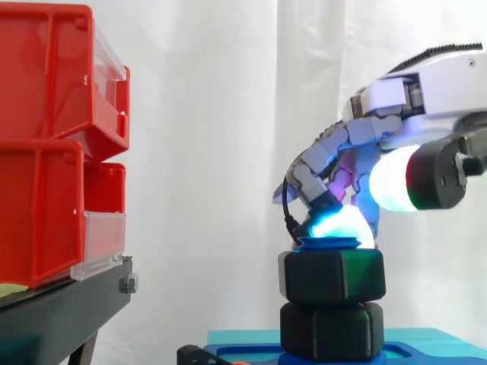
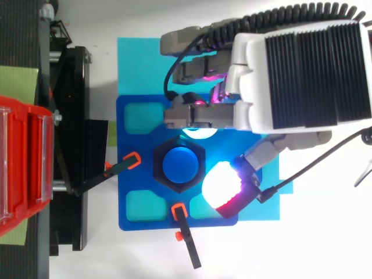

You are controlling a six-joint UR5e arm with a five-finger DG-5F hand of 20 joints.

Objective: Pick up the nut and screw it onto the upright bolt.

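Note:
A black hex nut (image 2: 179, 146) sits around the blue upright bolt (image 2: 181, 164) in the middle of the blue base plate (image 2: 136, 174). From the side, two black nuts are stacked on the bolt: an upper one (image 1: 331, 277) and a lower one (image 1: 331, 331), with the bolt's blue top (image 1: 329, 243) just above them. My hand (image 1: 426, 91) reaches in from the right, above the bolt. One bent finger's cyan pad (image 1: 338, 224) rests at the upper nut's top. The thumb's white-red pad (image 1: 396, 179) hangs higher, apart from the nut. The hand (image 2: 302, 75) grips nothing.
Red bins (image 1: 46, 152) stand stacked on a black stand (image 1: 61, 312) to the left. Two black clamps with orange tips (image 2: 125, 164) (image 2: 183, 229) hold the base plate on a cyan mat (image 2: 133, 64). Open room lies between the bins and the bolt.

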